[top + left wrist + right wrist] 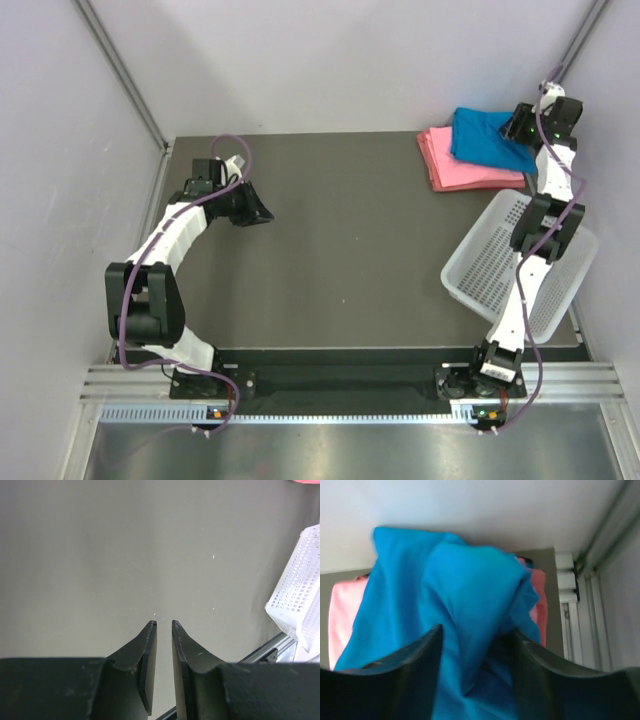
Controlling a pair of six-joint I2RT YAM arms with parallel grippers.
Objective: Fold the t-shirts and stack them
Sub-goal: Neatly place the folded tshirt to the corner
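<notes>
The blue t-shirt [488, 138] lies crumpled on the stack of folded pink t-shirts [462, 172] at the table's far right corner. My right gripper [520, 133] hovers at the blue t-shirt's right edge. In the right wrist view its fingers stand apart [476, 632], with a ridge of blue t-shirt [460, 580] bulging between them and the pink t-shirts [342, 610] showing underneath. My left gripper [262, 212] hovers well above the bare table at the left. Its jaws [164, 623] stand a narrow gap apart with nothing between them.
A white perforated basket [500, 262] sits tilted at the right side of the table, under the right arm, and shows as the basket [300, 595] in the left wrist view. Grey walls close in the back and sides. The dark table [350, 230] spreads between the arms.
</notes>
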